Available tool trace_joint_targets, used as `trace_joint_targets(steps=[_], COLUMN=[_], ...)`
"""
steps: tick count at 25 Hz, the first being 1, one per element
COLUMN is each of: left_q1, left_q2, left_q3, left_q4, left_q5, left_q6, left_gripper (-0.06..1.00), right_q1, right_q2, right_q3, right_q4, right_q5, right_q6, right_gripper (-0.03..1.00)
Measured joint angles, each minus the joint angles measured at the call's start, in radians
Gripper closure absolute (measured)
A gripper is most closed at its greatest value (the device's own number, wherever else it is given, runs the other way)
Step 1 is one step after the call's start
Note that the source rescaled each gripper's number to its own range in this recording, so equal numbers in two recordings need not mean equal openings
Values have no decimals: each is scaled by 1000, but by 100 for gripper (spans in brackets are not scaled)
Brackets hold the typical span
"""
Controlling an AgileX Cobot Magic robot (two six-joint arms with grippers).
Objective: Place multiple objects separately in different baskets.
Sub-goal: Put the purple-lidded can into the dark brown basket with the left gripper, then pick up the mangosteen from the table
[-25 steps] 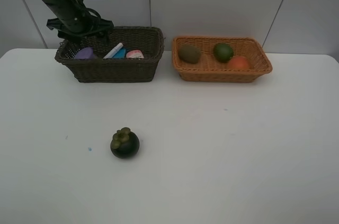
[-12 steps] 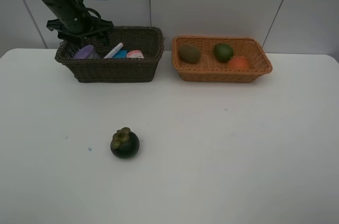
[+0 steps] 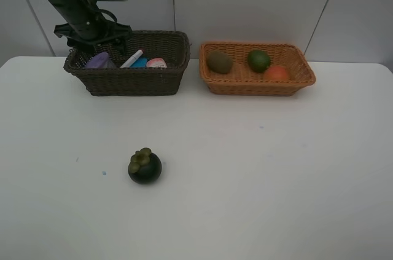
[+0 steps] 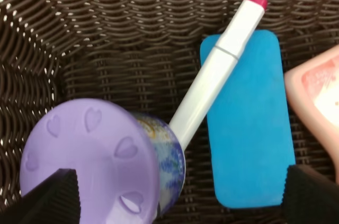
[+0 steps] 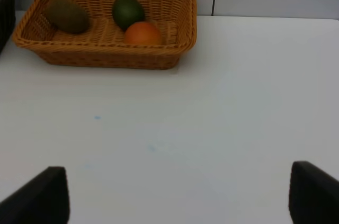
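My left gripper (image 3: 97, 40) hangs open over the left end of the dark brown basket (image 3: 129, 80). Inside the basket lie the purple-lidded tub (image 4: 90, 166), the white marker (image 4: 217, 70), the blue flat block (image 4: 246, 123) and the pink bottle (image 4: 318, 94). The left gripper (image 4: 180, 203) holds nothing, and the tub sits just by one of its fingertips (image 4: 53, 197). The light orange-tan basket (image 3: 258, 86) holds the kiwi (image 3: 219, 62), the lime (image 3: 259, 60) and the orange-red fruit (image 3: 277, 73). Alone on the table stands the dark mangosteen (image 3: 145, 166). My right gripper (image 5: 180, 197) is open over bare table, short of the tan basket (image 5: 106, 57).
The two baskets stand side by side at the back of the white table (image 3: 258, 174), close to the wall. The left arm (image 3: 77, 2) reaches down from the back left corner. The right arm does not show in the exterior high view.
The purple-lidded tub has shifted and tilted slightly inside the dark basket. The left arm has barely moved above it. Everything else is still.
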Motion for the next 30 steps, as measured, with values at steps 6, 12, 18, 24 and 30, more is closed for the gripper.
trace_joint_targets(steps=[6,12,18,24,30], left_q1=[-3,-69,-189,-313,-430], left_q2=[-63,-208,-256,-256,-257], left_q3=[0,-3,-3,-3,48], left_q4=[-20,-45,-54,-67,-81], left_q5=[60,192,468,609,611], left_q6=[0,0,35,116,222], left_gripper=[-6,-6,-6,-6,-6], right_q1=[0,0,0,0,0], right_q2=[0,0,0,0,0], right_q3=[0,0,0,0,0], right_q4=[0,0,0,0,0], right_q5=[0,0,0,0,0], right_q6=[0,0,0,0,0], right_gripper=[-3,-3,-3,-3,-3])
